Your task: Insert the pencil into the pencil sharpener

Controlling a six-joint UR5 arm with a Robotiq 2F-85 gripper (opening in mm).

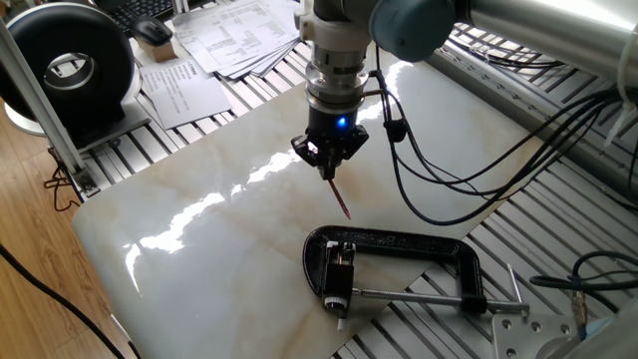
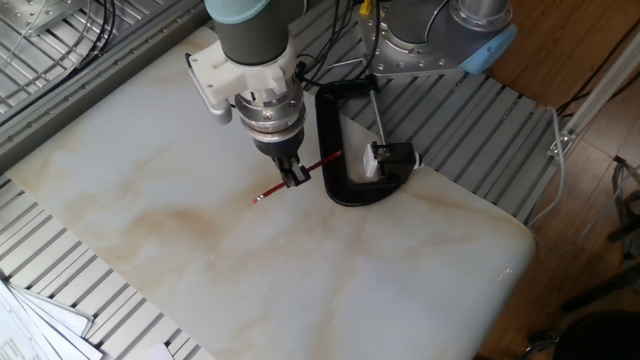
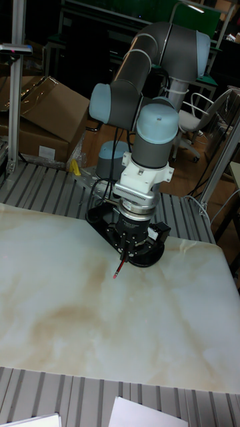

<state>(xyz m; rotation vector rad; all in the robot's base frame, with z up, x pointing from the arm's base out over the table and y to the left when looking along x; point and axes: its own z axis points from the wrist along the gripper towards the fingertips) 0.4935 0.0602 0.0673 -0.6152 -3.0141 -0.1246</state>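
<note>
My gripper (image 1: 327, 163) is shut on the pencil (image 1: 341, 197), a thin dark red stick that it holds near the middle. In the other fixed view the gripper (image 2: 297, 177) has the pencil (image 2: 268, 192) sticking out on both sides, one end pointing at the clamp. The pencil sharpener (image 1: 339, 275) is a small black block with a whitish end, held in the black clamp (image 1: 419, 245). The sharpener (image 2: 391, 157) lies a short way beyond the pencil's clamp-side end, apart from it. In the tall fixed view the gripper (image 3: 125, 251) hides most of the clamp, and the pencil (image 3: 118, 269) slants down towards the slab.
The work surface is a glossy marble slab (image 1: 189, 249) on slatted aluminium rails. Black cables (image 1: 439, 170) hang from the arm at the right. Papers (image 1: 229, 35) and a black round device (image 1: 70, 65) lie beyond the slab's far left corner.
</note>
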